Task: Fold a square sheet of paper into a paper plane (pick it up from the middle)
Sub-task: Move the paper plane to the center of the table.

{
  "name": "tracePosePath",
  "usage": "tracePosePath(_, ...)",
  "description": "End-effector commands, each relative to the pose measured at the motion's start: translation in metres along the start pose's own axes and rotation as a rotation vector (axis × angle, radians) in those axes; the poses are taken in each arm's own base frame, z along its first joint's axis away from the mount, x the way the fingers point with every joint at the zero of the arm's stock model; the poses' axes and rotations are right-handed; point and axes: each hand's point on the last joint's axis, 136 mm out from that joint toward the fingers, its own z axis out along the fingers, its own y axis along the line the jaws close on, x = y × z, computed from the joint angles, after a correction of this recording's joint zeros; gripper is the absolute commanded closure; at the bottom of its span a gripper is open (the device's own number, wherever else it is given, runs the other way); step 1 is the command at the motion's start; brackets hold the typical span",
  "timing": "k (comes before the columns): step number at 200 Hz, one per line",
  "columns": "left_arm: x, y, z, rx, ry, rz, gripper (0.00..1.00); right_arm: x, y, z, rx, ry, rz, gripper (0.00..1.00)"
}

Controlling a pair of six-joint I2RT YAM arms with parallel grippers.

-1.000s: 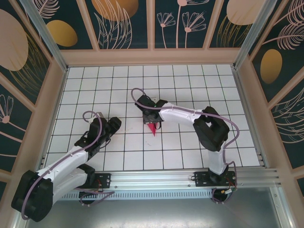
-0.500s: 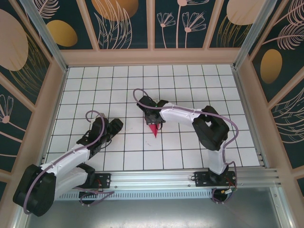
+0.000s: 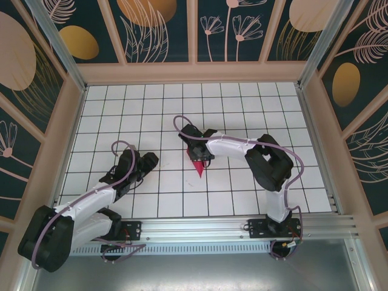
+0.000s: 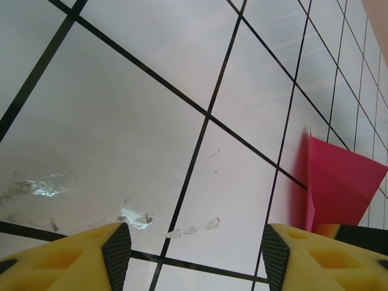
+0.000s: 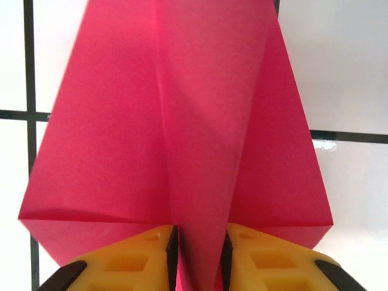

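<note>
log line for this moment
left gripper open, empty | right gripper astride paper plane ridge | grip unclear

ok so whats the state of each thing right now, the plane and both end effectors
paper plane: folded into a pointed dart, wings spread, centre ridge between the right end effector's fingers
right end effector: fingers narrowly apart on either side of the ridge, can't tell if it's pinching
left end effector: open, nothing between the fingers, over bare tiles of the table beside the plane
</note>
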Motion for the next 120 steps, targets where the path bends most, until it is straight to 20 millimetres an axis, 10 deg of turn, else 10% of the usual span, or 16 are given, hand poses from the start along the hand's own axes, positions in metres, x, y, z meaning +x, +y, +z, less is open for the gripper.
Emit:
tracePosePath(1, -0.009, -0.018, -0.001, 0.053, -0.017, 0.027, 0.38, -0.013, 0.002, -0.023, -0.031, -0.046, 0.005, 0.7)
tracePosePath(82, -0.013, -0.027, -0.001, 0.065, -0.02, 0.056, 0.37, -0.042, -0.006, -0.081, -0.036, -0.184, 0.021, 0.58)
tracePosePath(120, -0.027, -0.034, -0.008, 0.052, -0.076, 0.131, 0.34, -0.073, -0.067, -0.146, 0.09, -0.466, 0.159, 0.34)
